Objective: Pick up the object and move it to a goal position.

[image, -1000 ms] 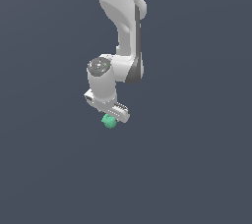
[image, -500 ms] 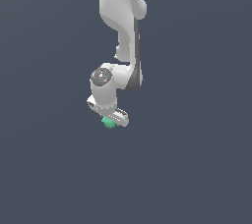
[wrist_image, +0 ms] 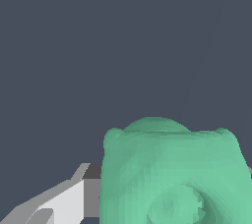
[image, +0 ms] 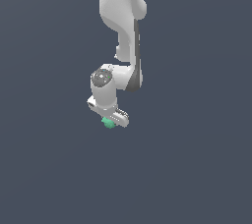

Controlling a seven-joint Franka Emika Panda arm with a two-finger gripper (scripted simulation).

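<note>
Teal-green lumpy object (image: pixel 109 123) sits directly beneath the white gripper (image: pixel 112 120), partly hidden by the gripper body in the exterior view. Wrist view shows the object (wrist_image: pixel 172 174) filling the foreground, with 2 fingers (wrist_image: pixel 64 201) beside it. Whether the jaws clamp it cannot be told. Surroundings are plain grey-blue.
</note>
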